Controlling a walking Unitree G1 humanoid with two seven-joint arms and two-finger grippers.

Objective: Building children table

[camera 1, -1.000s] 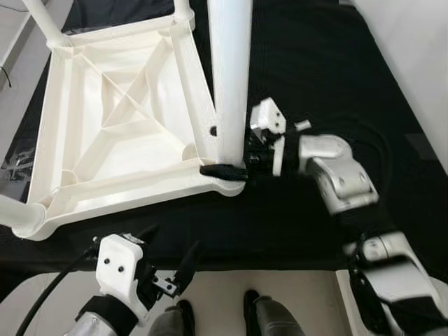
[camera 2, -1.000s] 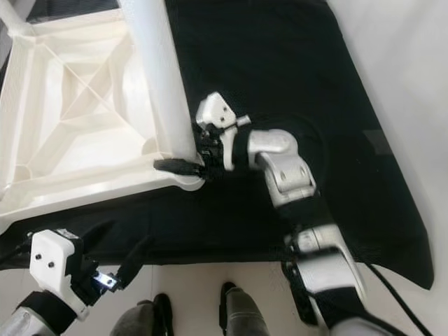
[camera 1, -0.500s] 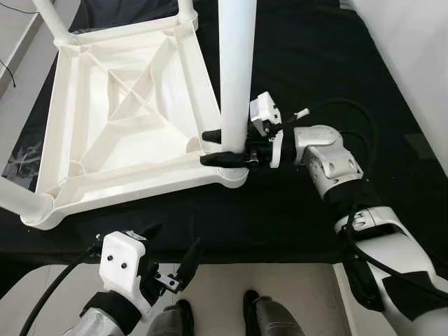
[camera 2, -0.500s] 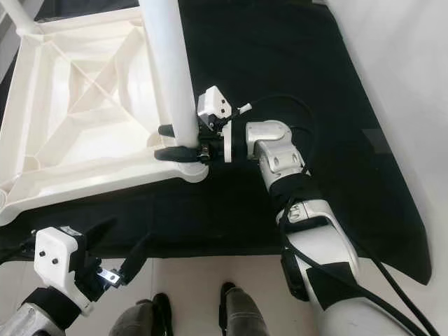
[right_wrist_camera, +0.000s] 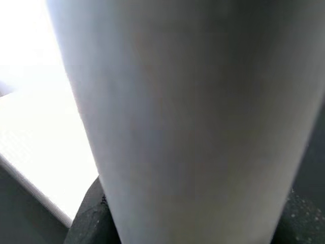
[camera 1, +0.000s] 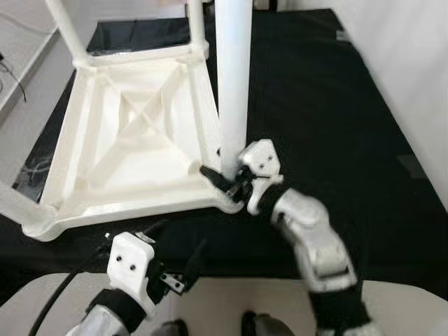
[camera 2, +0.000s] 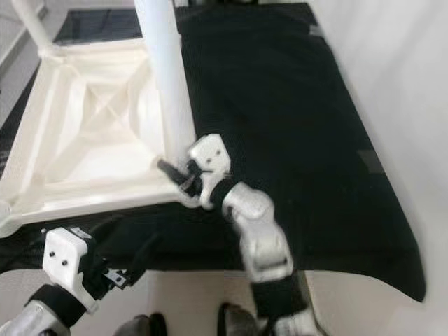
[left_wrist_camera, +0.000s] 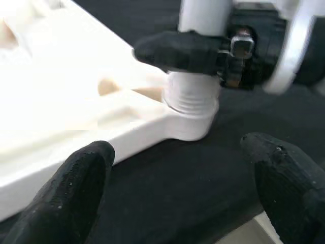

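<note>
The white leg [camera 1: 233, 77] stands upright in the corner socket of the upturned table [camera 1: 133, 140], clasped at its base by the right gripper [camera 1: 222, 178]; the left gripper [camera 1: 171, 253] hangs with jaws released.

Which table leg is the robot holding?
The thick white leg at the upside-down table's corner nearest the robot's right side. The right gripper clasps its base; the other legs stand untouched at the other corners.

A: My head views cut the upright table leg [camera 1: 233, 77] off at the top edge; the right gripper [camera 1: 225, 183] is motion-blurred.

B: Its far finger is hidden behind that leg.
</note>
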